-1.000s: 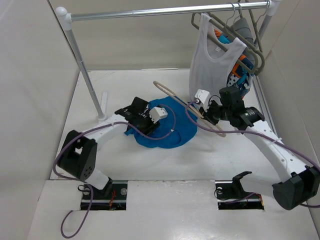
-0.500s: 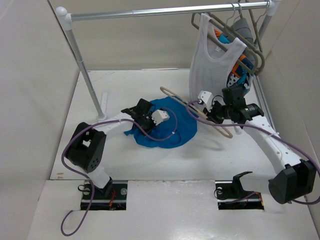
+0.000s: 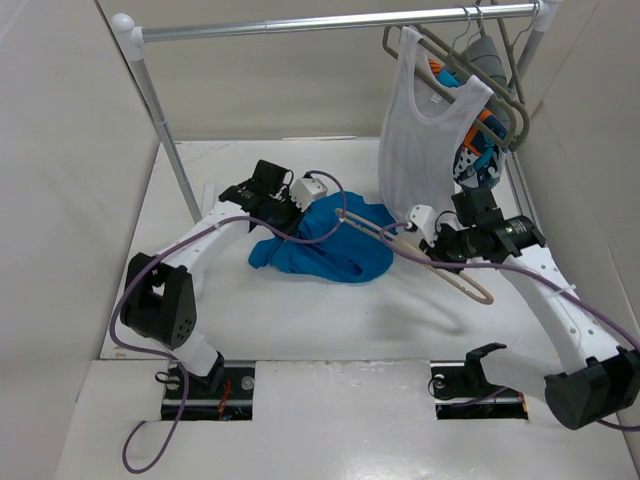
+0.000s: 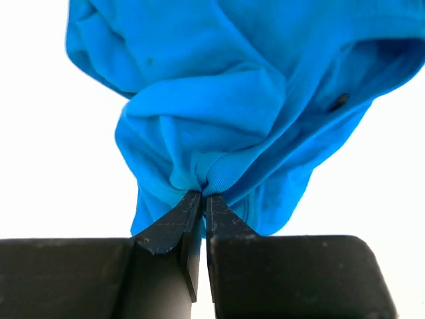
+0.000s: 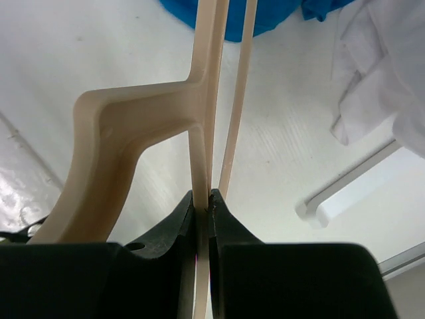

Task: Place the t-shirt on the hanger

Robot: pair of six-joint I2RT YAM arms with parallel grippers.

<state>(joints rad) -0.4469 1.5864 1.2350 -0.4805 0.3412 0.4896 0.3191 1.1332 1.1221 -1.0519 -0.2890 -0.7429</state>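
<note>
Your left gripper [image 4: 202, 195] has lifted the bright blue fabric t-shirt [image 3: 330, 248] that it clamps. Your right gripper [image 5: 204, 193], closed on the pale wooden hanger [image 3: 462, 283], has brought it to the shirt, so threading can start.

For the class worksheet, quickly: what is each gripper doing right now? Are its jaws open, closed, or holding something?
Left gripper: closed, holding a bunched fold of the t-shirt.
Right gripper: closed, holding the hanger.

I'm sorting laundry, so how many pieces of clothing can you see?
3: the blue t-shirt on the table, pinched by the left end effector; the white tank top hanging from the rail; a multicoloured garment behind it. More may hide there.
</note>
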